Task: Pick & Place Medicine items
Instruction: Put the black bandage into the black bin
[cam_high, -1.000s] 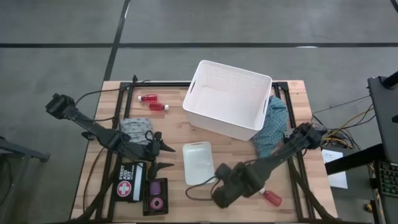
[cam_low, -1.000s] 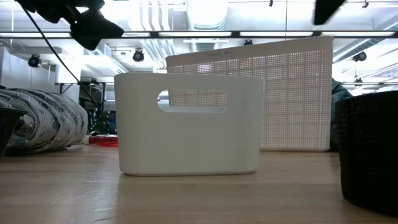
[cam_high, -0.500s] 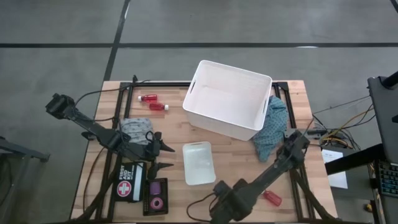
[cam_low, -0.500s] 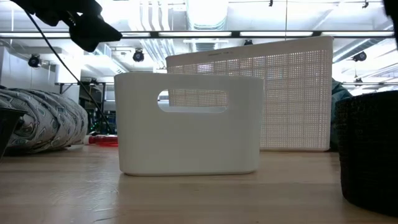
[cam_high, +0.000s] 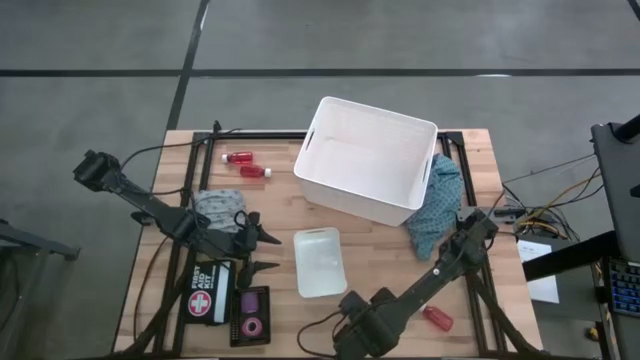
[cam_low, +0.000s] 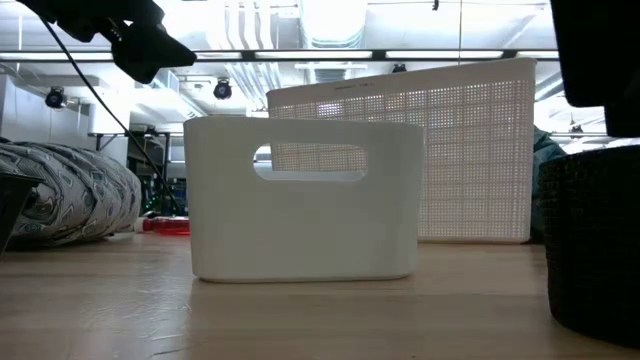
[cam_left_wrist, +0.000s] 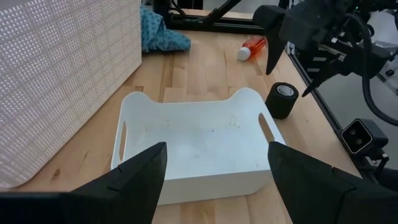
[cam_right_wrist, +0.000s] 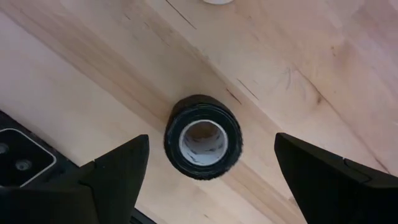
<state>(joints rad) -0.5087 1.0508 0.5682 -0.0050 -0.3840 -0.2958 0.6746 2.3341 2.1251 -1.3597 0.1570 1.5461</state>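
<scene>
A dark tape roll (cam_right_wrist: 202, 137) stands on its flat end on the wood near the table's near edge, its white core showing. My right gripper (cam_right_wrist: 211, 142) hangs open straight above it, one finger on either side, touching nothing; the high view shows this gripper (cam_high: 356, 322) hiding the roll. Two red bottles (cam_high: 246, 164) lie near the far left corner, and a third (cam_high: 437, 318) lies near the right gripper. A pink tape roll (cam_high: 251, 325) sits in a dark case. My left gripper (cam_high: 269, 251) waits open, left of the small white bin (cam_high: 320, 262).
The big white basket (cam_high: 366, 160) stands at the far middle, with a blue cloth (cam_high: 438, 212) at its right. A grey cloth (cam_high: 219, 209) and a first-aid pouch (cam_high: 205, 299) lie under the left arm. Bare wood lies between the small bin and the right gripper.
My right gripper has moved toward the table's near edge and somewhat left, staying open, and now stands over the dark tape roll. Its arm now shows at the low view's upper right.
</scene>
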